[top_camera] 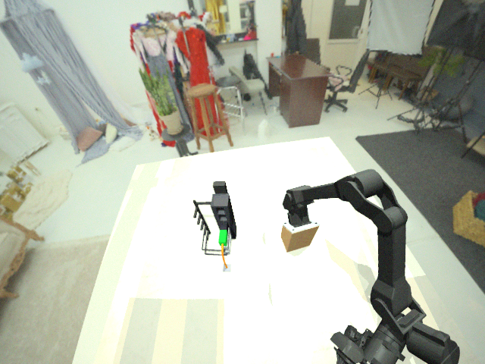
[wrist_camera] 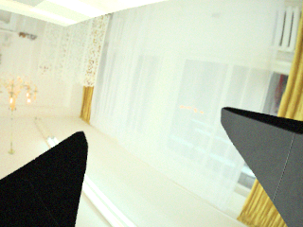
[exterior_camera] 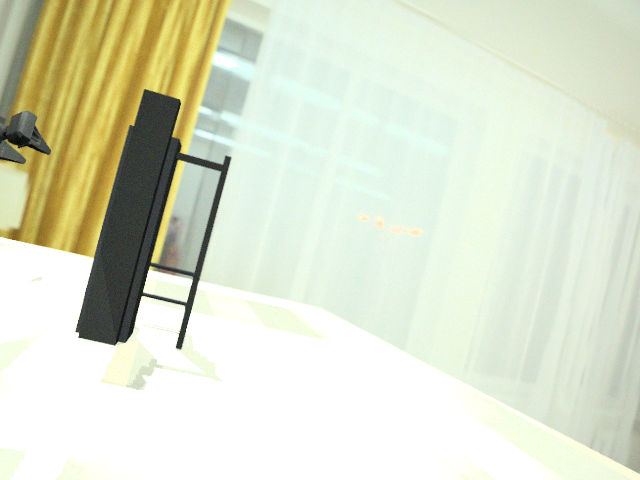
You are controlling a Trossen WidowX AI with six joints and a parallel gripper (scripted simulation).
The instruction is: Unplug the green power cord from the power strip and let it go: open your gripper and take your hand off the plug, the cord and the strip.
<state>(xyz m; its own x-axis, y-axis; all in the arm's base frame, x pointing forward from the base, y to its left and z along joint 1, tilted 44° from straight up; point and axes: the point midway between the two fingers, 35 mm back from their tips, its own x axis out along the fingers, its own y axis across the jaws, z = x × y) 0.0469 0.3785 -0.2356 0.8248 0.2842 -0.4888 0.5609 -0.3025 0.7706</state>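
The black power strip (top_camera: 233, 221) (exterior_camera: 129, 217) stands upright. In the top view the green plug (top_camera: 223, 237) appears against its lower front, below dark blocks. Whether its prongs are fully seated cannot be told. The orange power cord (top_camera: 224, 256) runs down from it to a small pale square. Plug and cord are hidden in the exterior view. My gripper (top_camera: 298, 223) (exterior_camera: 37, 157) is well to the right of the strip in the top view, clear of plug and cord. In the wrist view its two fingers stand wide apart with nothing between them. It is open and empty.
A black wire rack (top_camera: 204, 227) (exterior_camera: 210, 227) with several pegs is attached beside the strip. A brown box (top_camera: 299, 238) with a white top appears just below my arm's base in the top view. My arm reaches out from there toward the near right side of the white table (top_camera: 188, 282).
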